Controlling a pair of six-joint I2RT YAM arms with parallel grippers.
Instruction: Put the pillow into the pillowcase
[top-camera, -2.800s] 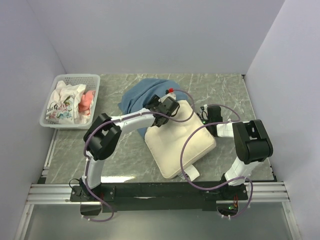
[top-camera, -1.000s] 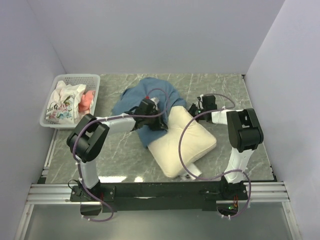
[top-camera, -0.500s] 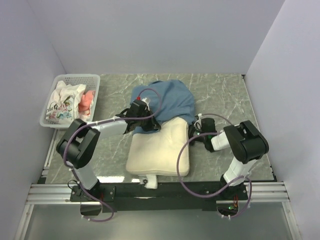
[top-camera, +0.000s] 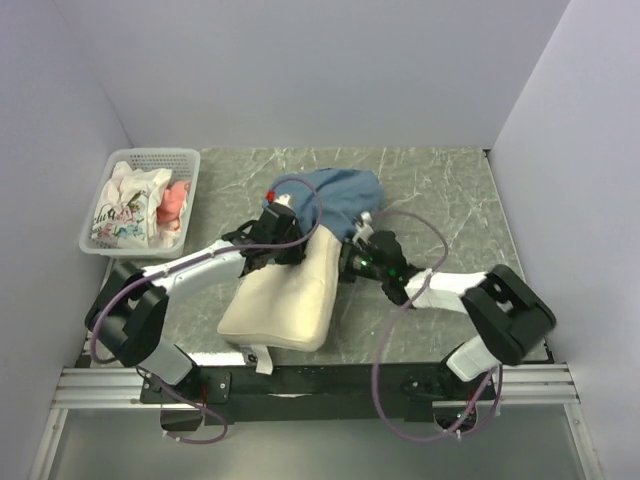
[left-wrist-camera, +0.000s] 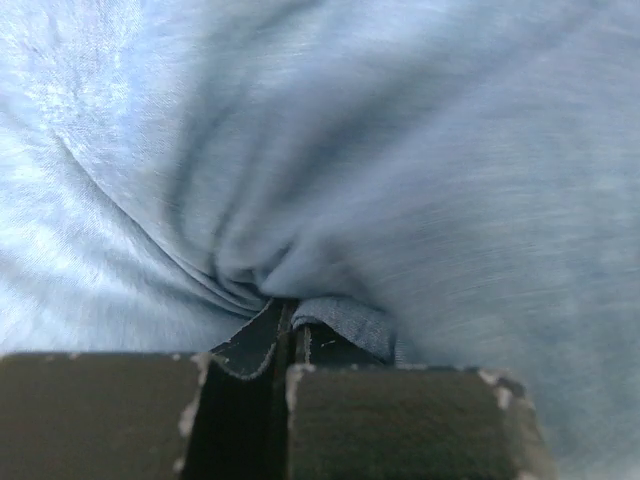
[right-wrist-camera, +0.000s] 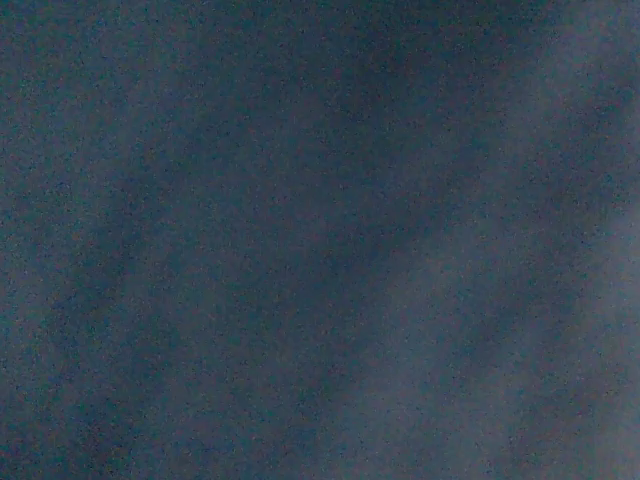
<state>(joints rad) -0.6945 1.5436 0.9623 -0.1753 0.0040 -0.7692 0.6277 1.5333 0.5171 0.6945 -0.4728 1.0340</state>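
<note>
Midway through the insertion: pillow flat on the desk, far end at the mouth of the pillowcase, mostly outside. Left end effector clamped on the blue hem; right end effector closed, buried in blue cloth, grip unseen. Next: draw the mouth over the pillow, evenly. No legible writing.

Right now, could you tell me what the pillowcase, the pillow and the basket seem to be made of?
The pillowcase: soft, matte blue cloth, woven or knit, possibly cotton; it shows a fine heathered grain and deep folds. The pillow: cream matte fabric over a soft filling; it looks plump, with rounded edges. The basket: probably rigid white plastic; its wall is a perforated grid.
</note>
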